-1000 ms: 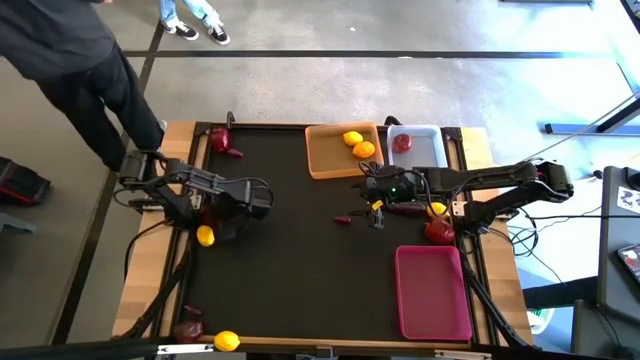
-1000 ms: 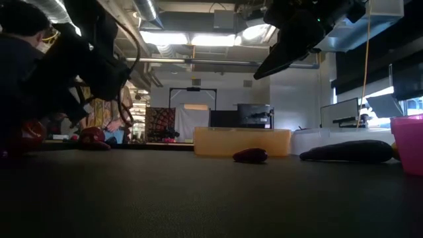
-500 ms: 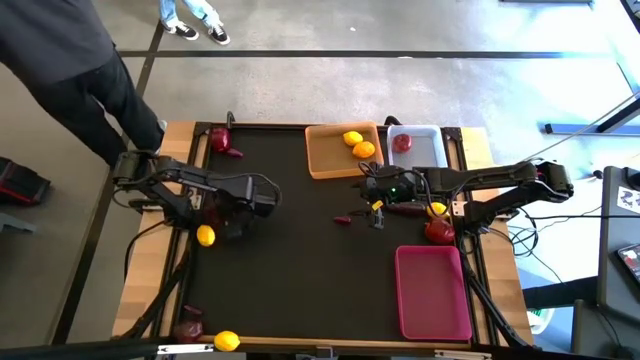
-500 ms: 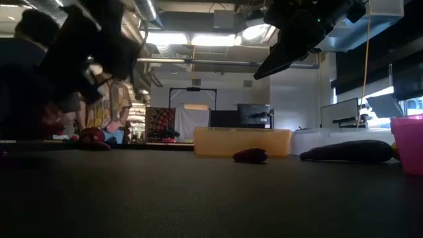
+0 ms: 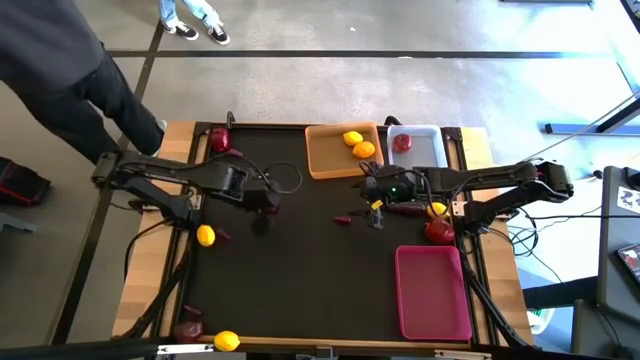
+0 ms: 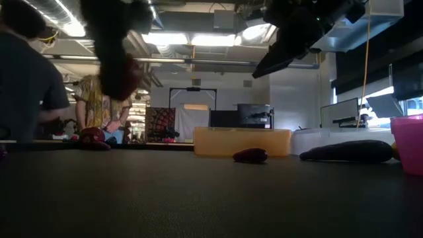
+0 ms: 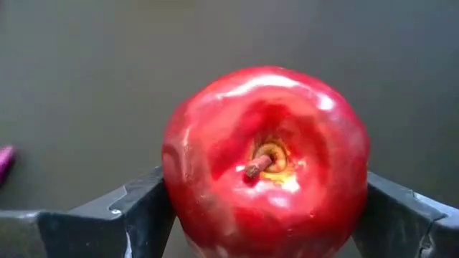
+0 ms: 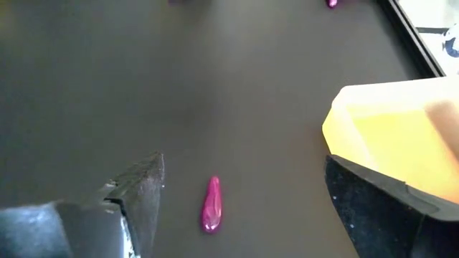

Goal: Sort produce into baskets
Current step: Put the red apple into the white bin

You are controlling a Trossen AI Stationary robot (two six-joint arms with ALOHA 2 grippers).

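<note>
1. Wrist view shows left hand (image 7: 265, 215) clamped on glossy, round red apple (image 7: 265, 161), stem visible, above desk (image 5: 300, 270) centre-left.
2. Right hand (image 8: 240, 208) gapes wide, empty, over slim purple piece (image 8: 211, 204), orange basket (image 8: 387, 132) at two o'clock.

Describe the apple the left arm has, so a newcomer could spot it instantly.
Start at the black table mat and find the left gripper on its left half, raised off the surface. The red apple sits clamped between its fingers, stem showing. It is the only fruit lifted off the mat.
</note>
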